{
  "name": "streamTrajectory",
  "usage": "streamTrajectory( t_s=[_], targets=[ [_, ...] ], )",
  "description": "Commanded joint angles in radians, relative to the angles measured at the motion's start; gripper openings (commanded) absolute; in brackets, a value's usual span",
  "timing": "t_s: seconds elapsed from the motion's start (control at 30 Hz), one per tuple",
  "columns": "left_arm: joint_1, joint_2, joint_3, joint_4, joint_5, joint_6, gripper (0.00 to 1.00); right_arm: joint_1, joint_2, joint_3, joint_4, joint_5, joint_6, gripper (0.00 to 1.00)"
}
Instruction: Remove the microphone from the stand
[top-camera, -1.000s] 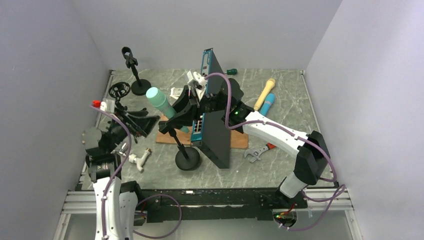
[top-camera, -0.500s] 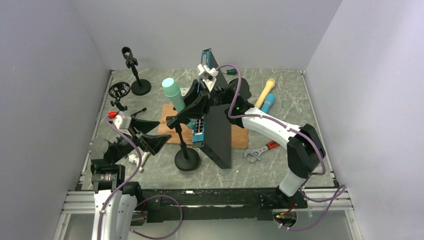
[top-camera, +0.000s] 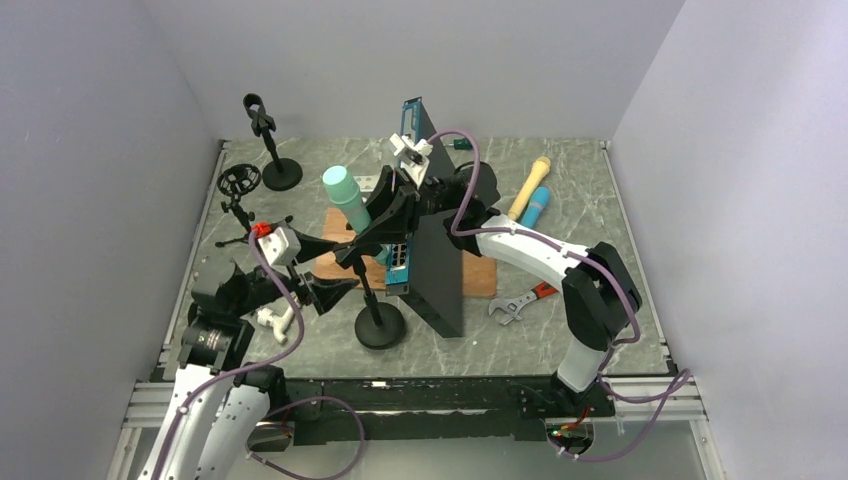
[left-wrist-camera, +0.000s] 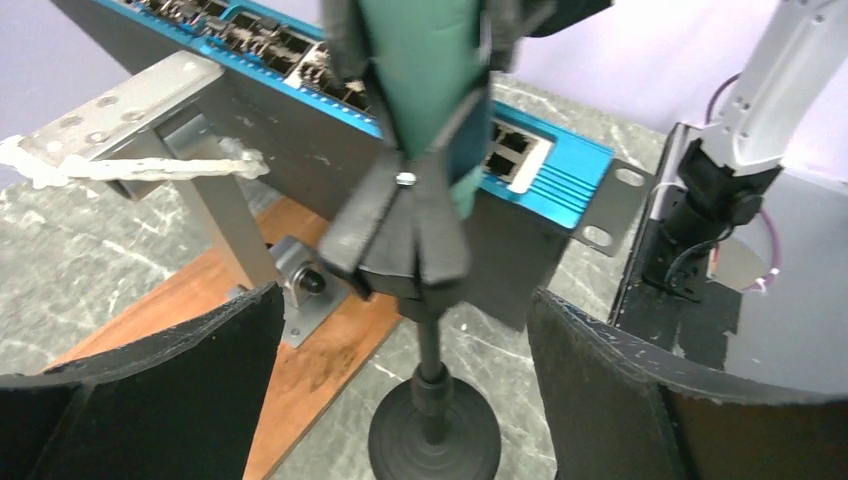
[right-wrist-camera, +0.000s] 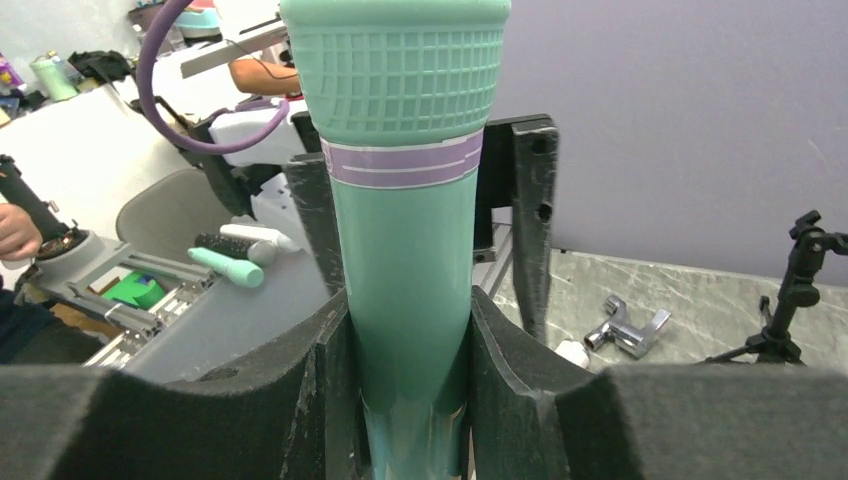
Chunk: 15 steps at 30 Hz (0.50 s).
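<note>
Teal microphone, plastic look, grid-pattern head, one purple band below the head. Tilted over the middle of the surface, head up and to the left, tail down at the forked clip of the stand. Clamped in the right hand, foam pads pressed on both sides of the body just under the band. Tail and clip cut off at the bottom of the right wrist view, head cut off at the top of the left wrist view. Seating in the clip hard to judge.

Left hand spread wide, holding nothing, low and left of the stand. Pole framed between its two fingers in the left wrist view, no contact.

Just behind the stand: one network switch, black case, blue port face, standing on edge on one wooden board. Port lettering too small to read.

Count:
- Three microphones in all: the teal one, plus one yellow microphone and one blue microphone lying side by side at back right.
- Two round-base stands, the second stand at back left.
- One small tripod mount near it.
- One wrench.
- One green-handled screwdriver.
- One white pipe fitting, partly hidden behind the left arm's cable.
</note>
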<state>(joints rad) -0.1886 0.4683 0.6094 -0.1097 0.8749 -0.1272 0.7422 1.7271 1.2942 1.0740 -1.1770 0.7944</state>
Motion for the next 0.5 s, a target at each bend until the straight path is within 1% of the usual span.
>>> streamTrajectory(
  t_s=[0.0,0.1,0.23,0.27,0.37,0.47],
  targets=[
    [-0.016,0.038,0.063,-0.026,-0.071,0.115,0.91,0.006,-0.020,0.011,0.192,0.002,0.081,0.00],
    [-0.017,0.032,0.041,0.053,-0.037,0.087,0.90,0.018,-0.035,-0.016,0.176,0.008,0.051,0.00],
    [-0.017,0.054,0.033,0.128,0.061,0.042,0.77,0.035,-0.046,-0.021,0.098,0.017,-0.011,0.00],
    [-0.017,0.058,0.033,0.135,0.090,0.039,0.76,0.037,-0.042,-0.018,0.093,0.017,-0.013,0.00],
    [-0.019,0.055,0.022,0.133,0.126,0.051,0.73,0.045,-0.035,-0.009,0.101,0.015,-0.004,0.00],
    [-0.030,0.049,0.018,0.112,0.121,0.077,0.75,0.046,-0.034,-0.002,0.088,0.020,-0.012,0.00]
  ],
)
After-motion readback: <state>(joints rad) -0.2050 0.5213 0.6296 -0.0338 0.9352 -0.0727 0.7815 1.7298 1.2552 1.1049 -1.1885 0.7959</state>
